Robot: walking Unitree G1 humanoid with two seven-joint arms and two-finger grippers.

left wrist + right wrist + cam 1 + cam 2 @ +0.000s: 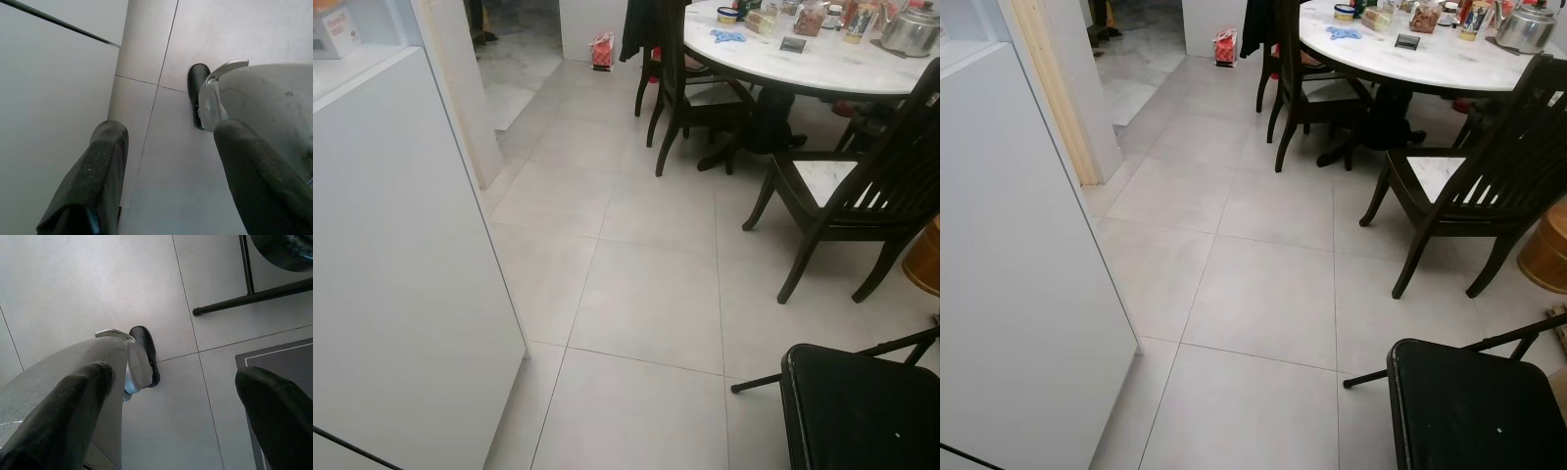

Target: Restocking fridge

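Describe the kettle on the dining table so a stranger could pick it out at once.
Start at the round white marble table ringed by dark wooden chairs at the far right of the tiled room. Follow its cluttered top to the far right edge: the kettle stands there. It is the one shiny, rounded metal vessel; its neighbours are small jars and packets.

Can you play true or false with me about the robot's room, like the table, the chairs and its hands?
1. The round table has a kettle on it. True.
2. The folding chair nearest the robot is white. False: it is black.
3. The left hand is holding a bottle. False: its fingers are apart and hold nothing, pointing down at the floor.
4. The right hand is open. True.
5. A white cabinet stands on the robot's left. True.
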